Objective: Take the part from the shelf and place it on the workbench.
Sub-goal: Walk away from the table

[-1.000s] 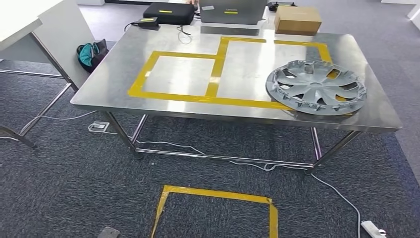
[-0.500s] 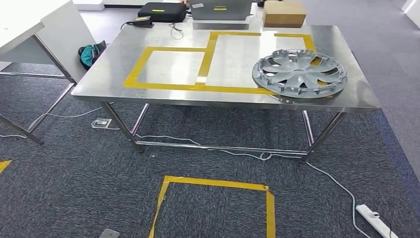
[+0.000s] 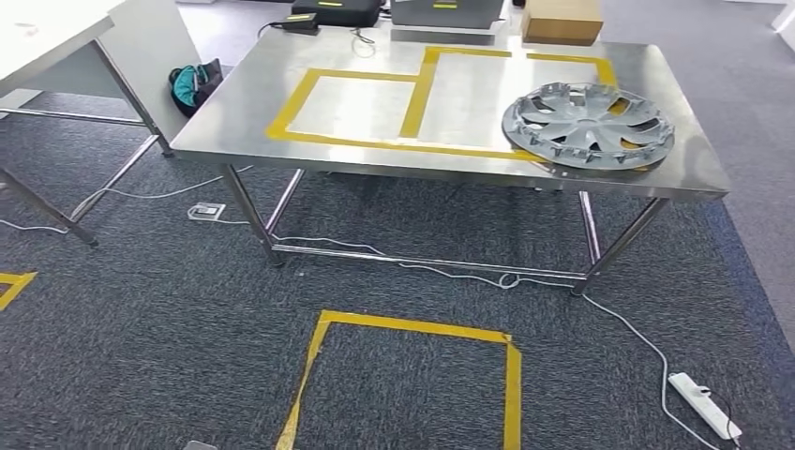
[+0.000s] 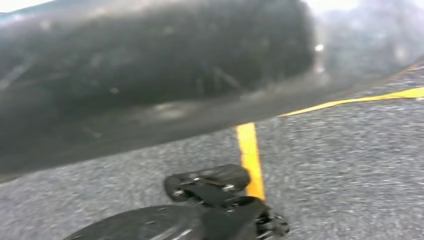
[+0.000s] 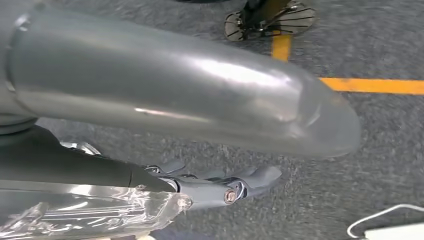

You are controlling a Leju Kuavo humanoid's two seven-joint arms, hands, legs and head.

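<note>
Steel tabletop (image 3: 375, 155) marked with yellow tape (image 3: 418, 82) in two adjoining rectangles. The part, a grey hubcap (image 3: 588, 125), lies flat at the tabletop's right end, overlapping the right tape rectangle's near edge and close to the front edge of the tabletop. Beyond the hubcap, at the tabletop's far edge, a cardboard box (image 3: 562, 21); left of the box, a grey case (image 3: 448, 13) and a black case (image 3: 336, 11). On the carpet in front of the tabletop, a yellow tape square (image 3: 412, 330); right of it, a white power strip (image 3: 703, 404). Right hand (image 5: 220, 185) hangs above the carpet, fingers lying close together and holding nothing. Left hand (image 4: 215, 187) is seen dark and blurred above the carpet; whether its fingers are spread or closed cannot be told.
</note>
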